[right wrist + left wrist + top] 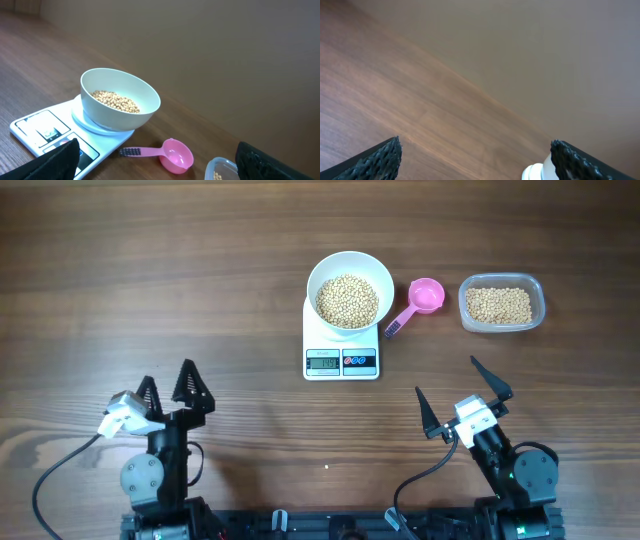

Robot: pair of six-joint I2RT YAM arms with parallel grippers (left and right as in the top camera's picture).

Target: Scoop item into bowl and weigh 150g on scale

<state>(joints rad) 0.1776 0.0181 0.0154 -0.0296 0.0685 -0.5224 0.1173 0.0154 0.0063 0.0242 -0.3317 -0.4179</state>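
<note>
The white bowl stands on the white scale and holds a heap of pale beans. Right of it lies an empty pink scoop, then a clear tub with more beans. My left gripper is open over bare wood near the front left. My right gripper is open at the front right, well short of the scoop, with nothing between its fingers.
The wooden table stretches wide to the left and back. A white part of the scale shows beside my left gripper's right finger. Both arm bases sit at the front edge.
</note>
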